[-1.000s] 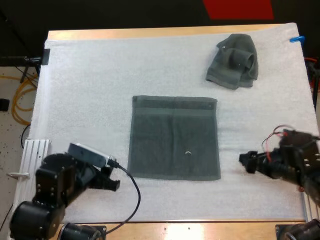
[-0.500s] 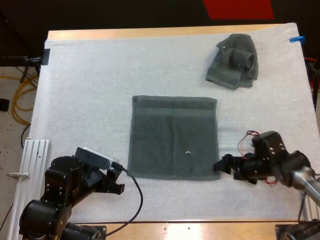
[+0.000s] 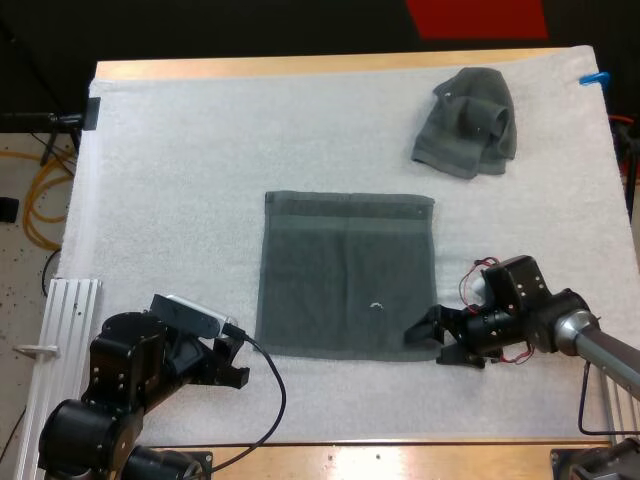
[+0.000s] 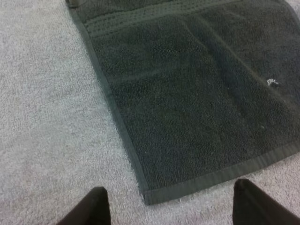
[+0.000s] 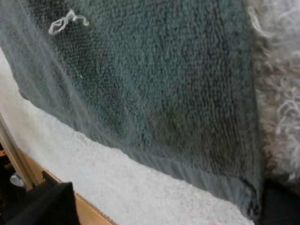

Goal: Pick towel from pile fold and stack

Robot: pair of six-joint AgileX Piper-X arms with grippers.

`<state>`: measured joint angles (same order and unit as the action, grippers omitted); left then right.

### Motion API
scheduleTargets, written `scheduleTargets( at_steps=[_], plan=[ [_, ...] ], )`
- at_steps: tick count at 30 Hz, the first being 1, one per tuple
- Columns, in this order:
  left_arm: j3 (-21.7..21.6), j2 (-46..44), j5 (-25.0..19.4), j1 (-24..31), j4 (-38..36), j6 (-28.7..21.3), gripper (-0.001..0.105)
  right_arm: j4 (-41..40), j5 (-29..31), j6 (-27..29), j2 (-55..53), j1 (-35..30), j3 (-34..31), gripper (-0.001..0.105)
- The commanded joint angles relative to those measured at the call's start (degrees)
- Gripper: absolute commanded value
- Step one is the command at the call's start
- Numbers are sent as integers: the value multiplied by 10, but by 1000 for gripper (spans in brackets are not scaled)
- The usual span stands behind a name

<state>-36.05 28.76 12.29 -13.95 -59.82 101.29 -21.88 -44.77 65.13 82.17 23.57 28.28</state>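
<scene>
Presently, left jaws spread, just short of the flat towel [image 3: 347, 275] at its near-left corner; right jaws spread at its near-right corner; crumpled towel [image 3: 467, 120] lies well apart.

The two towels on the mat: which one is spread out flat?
The flat towel in the middle of the mat: it lies open as a rectangle. The other, the crumpled towel near the far right corner, is bunched up.

Flat grey-green towel [image 5: 140, 79], loose white thread [image 5: 68, 21] on its nap. Towel corner sits between spread fingers [image 5: 47, 204] of right end effector [image 5: 164, 194]. White mat [image 5: 117, 183] and wooden table [image 5: 91, 208] edge beyond hem.
</scene>
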Motion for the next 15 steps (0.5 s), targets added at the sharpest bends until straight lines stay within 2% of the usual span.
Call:
scheduleTargets(
  at_steps=[1, 2, 3, 5, 8, 15],
  plan=[
    [-1, -2, 4, -2, 5, 5, 54, 2, 10, 2, 6, -1, -1, 67],
    [-1, -2, 4, -2, 5, 5, 54, 2, 12, 2, 6, -1, -1, 59],
    [-1, -2, 4, -2, 5, 5, 54, 2, 14, 2, 6, -1, -1, 56],
    [-1, -1, 4, -2, 5, 5, 54, 2, 32, 2, 6, -1, -1, 40],
    [-1, 4, 4, -2, 5, 5, 54, 2, 52, 2, 6, -1, -1, 28],
    [-1, 26, 4, -2, 18, 5, 54, 2, 87, 6, 6, -1, -1, 27]
  ],
)
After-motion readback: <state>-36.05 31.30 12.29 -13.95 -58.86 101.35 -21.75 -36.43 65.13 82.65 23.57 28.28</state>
